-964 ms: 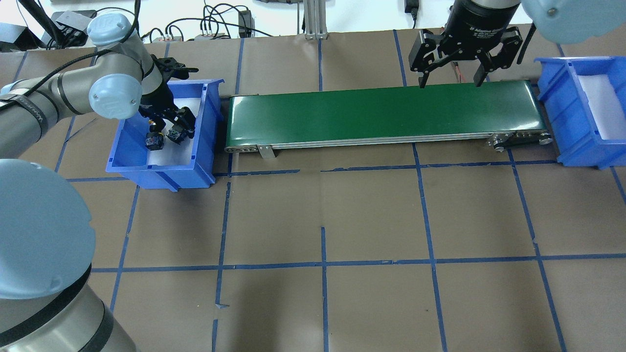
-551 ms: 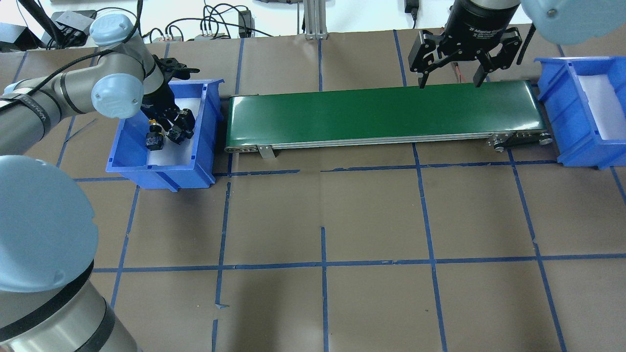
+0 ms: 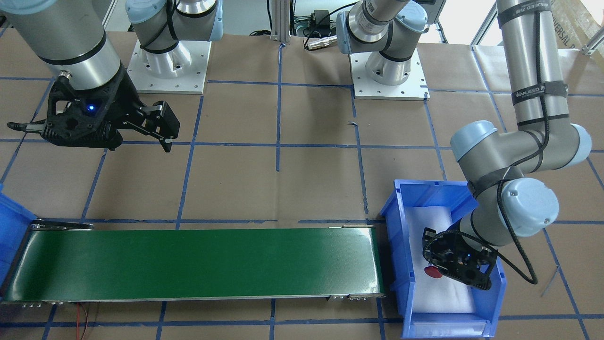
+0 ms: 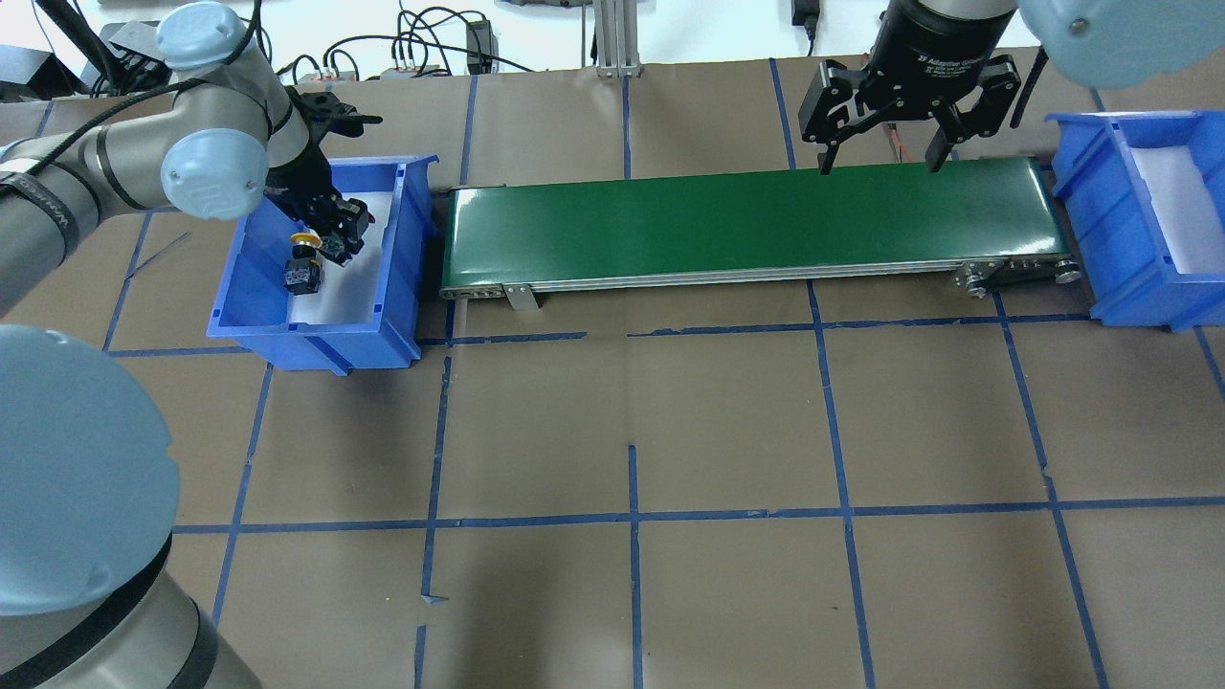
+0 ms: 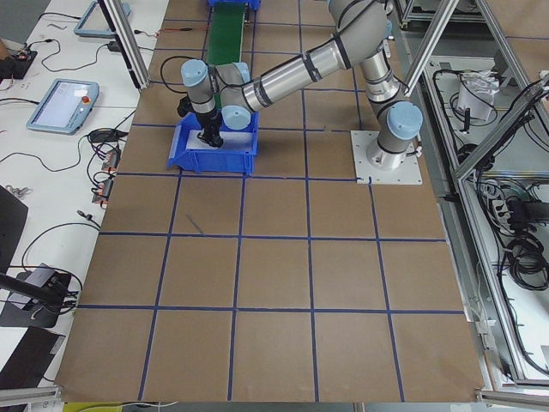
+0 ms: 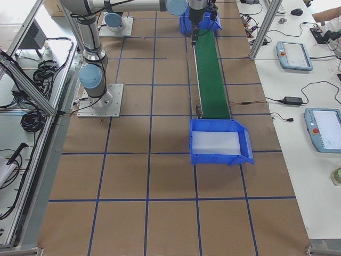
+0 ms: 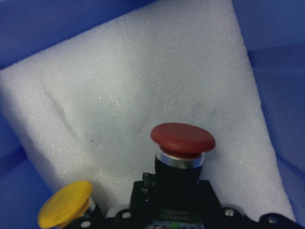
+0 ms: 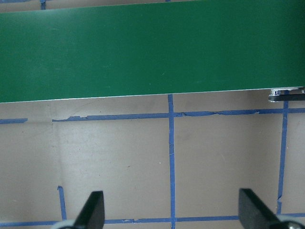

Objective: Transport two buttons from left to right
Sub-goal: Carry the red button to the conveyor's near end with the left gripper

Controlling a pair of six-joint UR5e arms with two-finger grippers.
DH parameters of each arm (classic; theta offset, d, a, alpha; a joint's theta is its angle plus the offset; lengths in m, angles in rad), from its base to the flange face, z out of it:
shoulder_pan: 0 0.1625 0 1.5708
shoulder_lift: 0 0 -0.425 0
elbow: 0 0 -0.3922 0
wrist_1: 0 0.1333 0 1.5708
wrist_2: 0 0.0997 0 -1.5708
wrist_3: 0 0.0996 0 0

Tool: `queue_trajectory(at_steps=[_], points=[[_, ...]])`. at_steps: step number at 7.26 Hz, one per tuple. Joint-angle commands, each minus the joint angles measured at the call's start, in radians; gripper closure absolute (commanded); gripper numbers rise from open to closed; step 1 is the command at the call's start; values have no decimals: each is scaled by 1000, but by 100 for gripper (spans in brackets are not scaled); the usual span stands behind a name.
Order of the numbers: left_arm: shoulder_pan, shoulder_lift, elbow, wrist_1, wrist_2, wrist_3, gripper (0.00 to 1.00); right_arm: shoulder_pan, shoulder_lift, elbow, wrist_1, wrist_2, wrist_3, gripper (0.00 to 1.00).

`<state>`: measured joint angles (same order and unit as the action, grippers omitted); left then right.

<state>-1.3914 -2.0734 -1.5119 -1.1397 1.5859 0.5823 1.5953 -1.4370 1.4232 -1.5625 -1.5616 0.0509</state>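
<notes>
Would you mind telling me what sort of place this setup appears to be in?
Probably a robotics lab or test cell: robot arms bolted onto a tape-gridded table, a small green conveyor, and teach pendants on the side bench.

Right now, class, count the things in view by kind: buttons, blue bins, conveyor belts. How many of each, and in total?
Buttons: 2 (red button, yellow button)
Blue bins: 2 (left bin, right bin)
Conveyor belt: 1
Total: 5
</notes>
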Motion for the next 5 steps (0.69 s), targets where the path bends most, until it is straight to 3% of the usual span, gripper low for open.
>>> queue_trajectory(at_steps=[1,2,4,5], points=[[-17,154,7,-95,-1,-15,85,0,3,0,-1,0,0,0],[-20,217,7,-141,-27,-66,85,0,-2,0,-1,0,1,0],[-94,228,-1,-141,-31,-213,86,0,0,0,-1,2,1,0],[-157,216,-4,-126,-30,-386,88,0,3,0,1,0,0,0]])
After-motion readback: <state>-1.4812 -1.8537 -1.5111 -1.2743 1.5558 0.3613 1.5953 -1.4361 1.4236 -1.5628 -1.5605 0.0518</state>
